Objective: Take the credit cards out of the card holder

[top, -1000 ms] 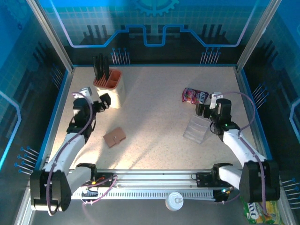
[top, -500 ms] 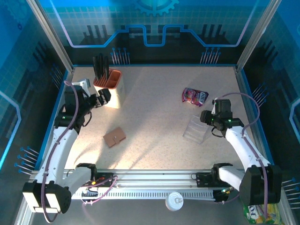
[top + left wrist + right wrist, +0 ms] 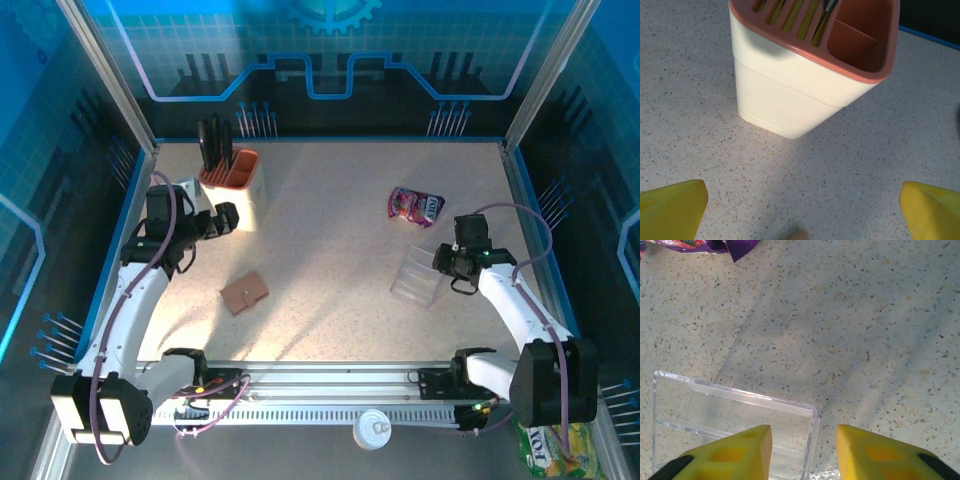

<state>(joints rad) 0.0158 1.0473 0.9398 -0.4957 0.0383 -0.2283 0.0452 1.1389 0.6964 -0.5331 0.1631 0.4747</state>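
Speckled beige tabletop [image 3: 340,240] is stretching between blue walls, and the small brown leather card holder [image 3: 244,293] is lying flat and folded shut on it, in front of my left arm and well apart from both grippers. The credit cards are hidden; I am assuming they are sitting inside the fold.

My left gripper [image 3: 222,220] is hanging released, jaws spread wide, facing the cream knife block with the orange top [image 3: 805,75]. My right gripper [image 3: 802,452] is hovering at the corner of the clear plastic case [image 3: 730,410], jaws part-way apart with the case's wall between them. I cannot tell whether they are pinching it. The purple snack pouch [image 3: 415,206] is lying beyond.

I am expecting the holder to be light, soft and floppy, and likely to slide on the smooth top. I am planning to pin one flap and lift the other by its free edge. The cards should be thin, stiff and slick, so I am meaning to pinch whatever short edge is sticking out.
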